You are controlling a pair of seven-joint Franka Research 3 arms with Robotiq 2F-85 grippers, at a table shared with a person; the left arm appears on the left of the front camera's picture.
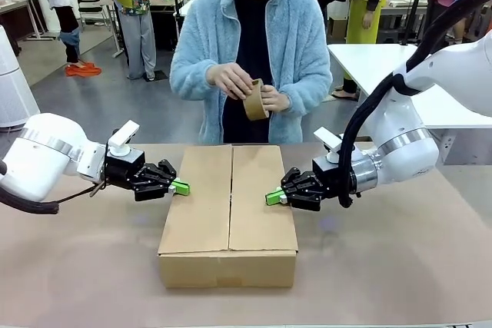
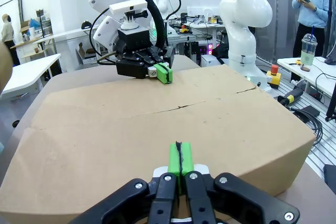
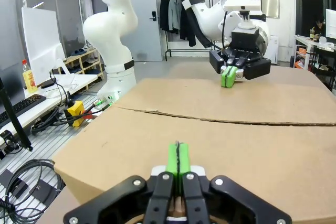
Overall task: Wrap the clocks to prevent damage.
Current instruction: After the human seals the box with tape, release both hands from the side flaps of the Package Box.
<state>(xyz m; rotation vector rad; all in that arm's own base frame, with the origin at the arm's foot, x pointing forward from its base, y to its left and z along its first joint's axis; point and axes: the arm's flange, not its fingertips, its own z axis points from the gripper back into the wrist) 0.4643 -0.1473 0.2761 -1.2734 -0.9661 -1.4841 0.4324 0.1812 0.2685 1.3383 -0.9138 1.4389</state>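
A closed cardboard box (image 1: 228,213) sits mid-table, its two top flaps meeting along a centre seam. The clocks are hidden from view. My left gripper (image 1: 183,187) is shut, its green pads touching the left flap's edge; from its own wrist camera the left gripper (image 2: 180,161) rests on the box top (image 2: 131,129). My right gripper (image 1: 271,197) is shut too, pressing on the right flap's edge, and in its wrist view the right gripper (image 3: 178,158) lies on the box top (image 3: 236,135). Neither holds anything.
Behind the box, the person holds a brown tape roll (image 1: 254,100) in both hands at chest height. The brown table (image 1: 400,266) has free room on both sides of the box. A white table (image 1: 384,59) stands at the back right.
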